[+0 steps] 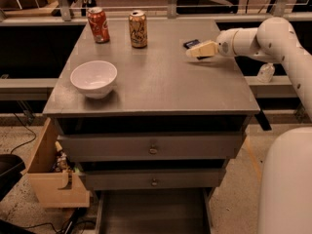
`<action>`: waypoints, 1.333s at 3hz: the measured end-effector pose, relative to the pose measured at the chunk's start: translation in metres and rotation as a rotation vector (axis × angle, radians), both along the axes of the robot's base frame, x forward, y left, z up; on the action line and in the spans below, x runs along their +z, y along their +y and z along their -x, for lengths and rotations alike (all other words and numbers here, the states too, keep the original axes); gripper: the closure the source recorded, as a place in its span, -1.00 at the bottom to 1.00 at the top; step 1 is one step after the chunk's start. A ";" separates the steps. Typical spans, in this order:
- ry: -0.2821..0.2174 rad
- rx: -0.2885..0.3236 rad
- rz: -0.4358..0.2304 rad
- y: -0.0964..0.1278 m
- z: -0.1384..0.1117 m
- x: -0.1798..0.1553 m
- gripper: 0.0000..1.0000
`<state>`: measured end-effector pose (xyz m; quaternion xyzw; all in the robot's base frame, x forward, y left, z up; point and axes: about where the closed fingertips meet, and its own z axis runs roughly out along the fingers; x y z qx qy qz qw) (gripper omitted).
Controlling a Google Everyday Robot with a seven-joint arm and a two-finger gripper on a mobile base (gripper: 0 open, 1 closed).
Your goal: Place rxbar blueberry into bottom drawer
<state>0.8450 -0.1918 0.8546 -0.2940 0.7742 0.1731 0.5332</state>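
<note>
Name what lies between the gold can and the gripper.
Only bare tabletop, in the camera view. The gripper is at the rxbar blueberry, right of the gold can.

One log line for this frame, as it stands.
phase: pickup | gripper: over far-right tabletop, beside rxbar | rxbar: on tabletop | bottom drawer: open, no bar inside

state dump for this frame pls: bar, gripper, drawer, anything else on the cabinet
rxbar blueberry: flat on cabinet top, back right, partly hidden by gripper
gripper: low over the top, at the bar
bottom drawer: pulled open, bar not in it
upper drawers: shut
other: white bowl front left; red can and gold can upright at back
</note>
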 end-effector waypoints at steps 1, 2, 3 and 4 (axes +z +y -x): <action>0.022 -0.004 -0.016 0.007 -0.007 -0.007 -1.00; 0.041 -0.009 -0.023 0.012 -0.010 -0.017 -1.00; 0.058 -0.014 -0.013 0.011 -0.009 -0.028 -1.00; 0.074 -0.016 -0.007 0.010 -0.004 -0.040 -1.00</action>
